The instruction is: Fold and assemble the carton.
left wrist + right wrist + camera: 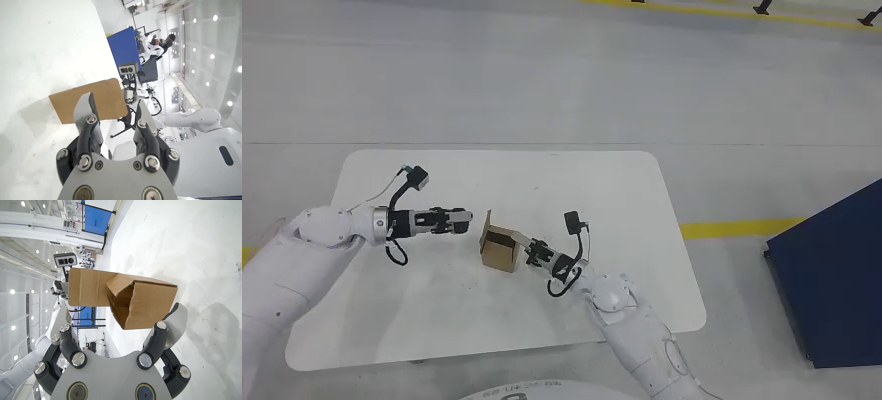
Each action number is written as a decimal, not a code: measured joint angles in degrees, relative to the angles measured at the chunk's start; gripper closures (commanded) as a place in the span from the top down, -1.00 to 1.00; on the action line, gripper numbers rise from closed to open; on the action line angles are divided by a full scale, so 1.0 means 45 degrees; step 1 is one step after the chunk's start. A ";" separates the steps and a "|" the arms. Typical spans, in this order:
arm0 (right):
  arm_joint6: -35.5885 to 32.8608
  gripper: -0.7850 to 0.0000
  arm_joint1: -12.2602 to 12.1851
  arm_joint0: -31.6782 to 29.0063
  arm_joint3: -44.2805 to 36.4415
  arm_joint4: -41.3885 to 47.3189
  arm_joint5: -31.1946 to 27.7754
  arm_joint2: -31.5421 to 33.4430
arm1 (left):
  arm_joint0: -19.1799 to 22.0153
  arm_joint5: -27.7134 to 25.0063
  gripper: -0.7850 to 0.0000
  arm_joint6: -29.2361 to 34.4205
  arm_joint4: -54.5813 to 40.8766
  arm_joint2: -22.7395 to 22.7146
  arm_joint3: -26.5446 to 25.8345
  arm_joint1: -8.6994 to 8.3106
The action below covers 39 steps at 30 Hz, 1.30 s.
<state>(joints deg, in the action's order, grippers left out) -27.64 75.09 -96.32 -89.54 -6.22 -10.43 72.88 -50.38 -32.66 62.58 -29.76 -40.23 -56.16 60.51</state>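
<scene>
A brown cardboard carton stands upright near the middle of the white table, one end open with loose flaps. My left gripper hovers just left of it, open, its fingers in front of a flat carton flap without touching it. My right gripper is at the carton's right side, spread wide and open. One fingertip rests beside the carton's outer wall; the other finger is clear of the carton. The open end shows a torn inner flap.
A blue cabinet stands on the floor off the table's right side. Bare tabletop stretches behind the carton and toward the front edge.
</scene>
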 measured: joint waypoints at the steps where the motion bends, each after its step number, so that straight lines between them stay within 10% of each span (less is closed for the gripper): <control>1: 0.0000 1.00 0.0000 0.0000 0.0000 0.0000 0.0000 0.0000 | 0.0120 -0.0050 0.30 0.0121 0.0074 0.0159 0.0153 0.0113; 11: 0.0000 1.00 0.0000 0.0000 0.0000 0.0000 0.0000 0.0000 | 0.0920 -0.0496 0.44 0.0557 0.0638 0.0968 0.1175 0.0870; 23: 0.0000 1.00 0.0000 0.0000 0.0000 0.0000 0.0000 0.0000 | 0.1382 -0.0449 -0.31 -0.0155 0.1770 0.1364 0.2054 0.1435; 25: 0.0000 1.00 0.0000 0.0000 0.0000 0.0000 0.0000 0.0000 | 0.1430 -0.0642 -0.17 -0.0267 0.1864 0.1266 0.2146 0.1447; 29: 0.0000 1.00 0.0000 0.0000 0.0000 0.0000 0.0000 0.0000 | 0.1373 -0.1166 0.99 -0.0377 0.1822 0.0881 0.1952 0.1336; 39: 0.0000 1.00 0.0000 0.0000 0.0000 0.0000 0.0000 0.0000 | 0.0700 -0.0960 1.00 0.0186 0.1598 0.0383 0.0458 0.1095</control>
<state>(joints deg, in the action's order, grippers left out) -27.64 75.09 -96.32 -89.54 -6.22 -10.43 72.88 -47.23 -36.97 63.41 -22.56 -38.51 -54.10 65.44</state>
